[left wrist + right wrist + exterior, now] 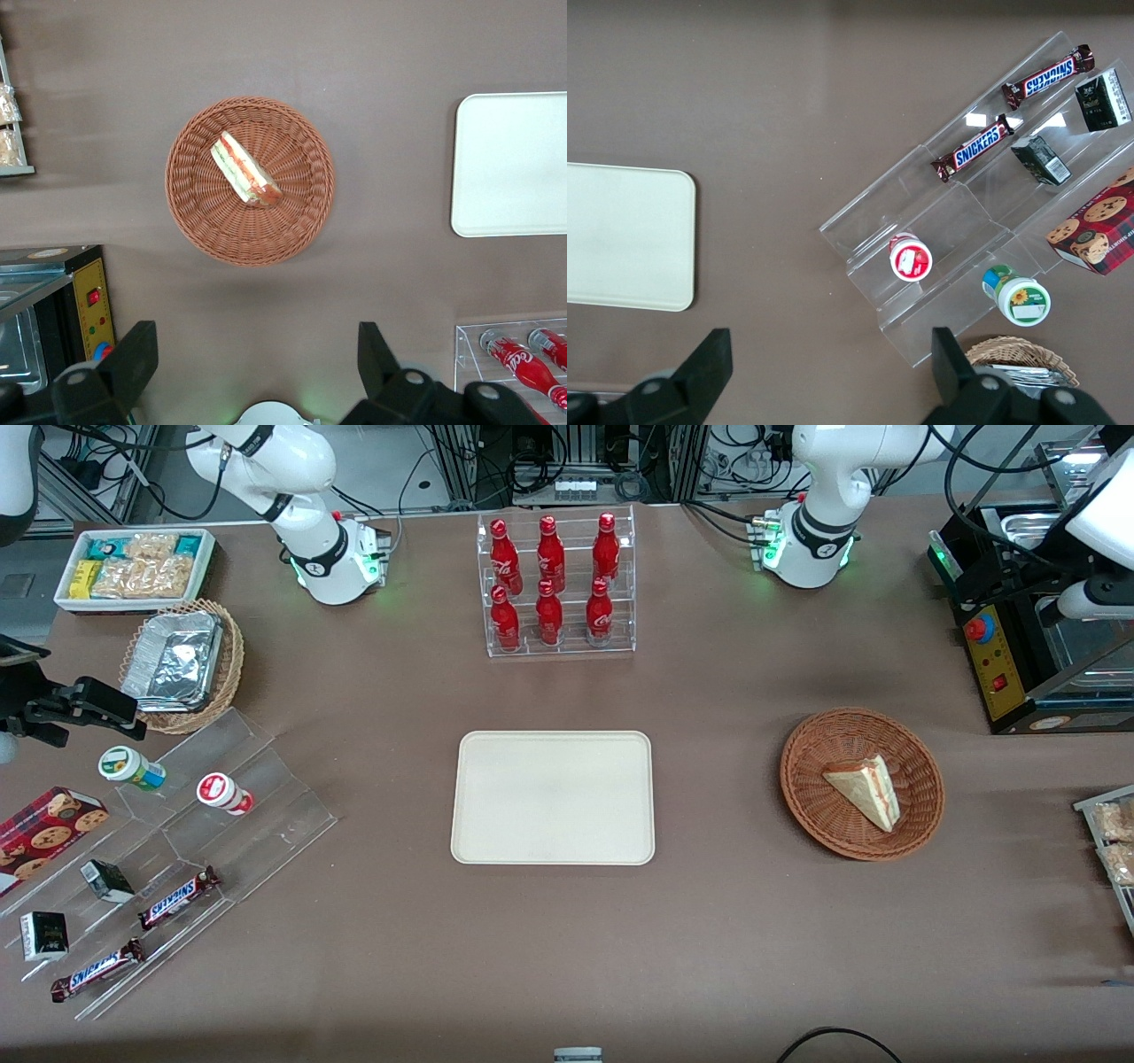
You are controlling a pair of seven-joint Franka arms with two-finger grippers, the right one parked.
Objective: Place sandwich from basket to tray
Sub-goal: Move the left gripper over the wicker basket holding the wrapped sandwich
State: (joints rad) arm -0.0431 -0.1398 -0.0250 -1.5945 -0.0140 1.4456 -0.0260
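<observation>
The sandwich [864, 786], a pale wedge with red and green filling, lies in the round reddish-brown basket [802, 779] toward the working arm's end of the table. The left wrist view shows the sandwich [246, 170] in the basket [190, 204] from straight above. The cream tray [554, 797] lies bare at the table's middle, beside the basket, and also shows in the left wrist view [514, 164]. My left gripper [257, 345] is open and empty, held high above the table between the arm's base and the basket. Nothing is between its fingers [137, 354].
A clear rack of red bottles [556, 584] stands farther from the front camera than the tray. A black machine [1028, 646] and a tray of snack packets [1112, 841] flank the basket. A clear stand of snacks [177, 850] and a tan basket of foil trays [182, 664] lie toward the parked arm's end.
</observation>
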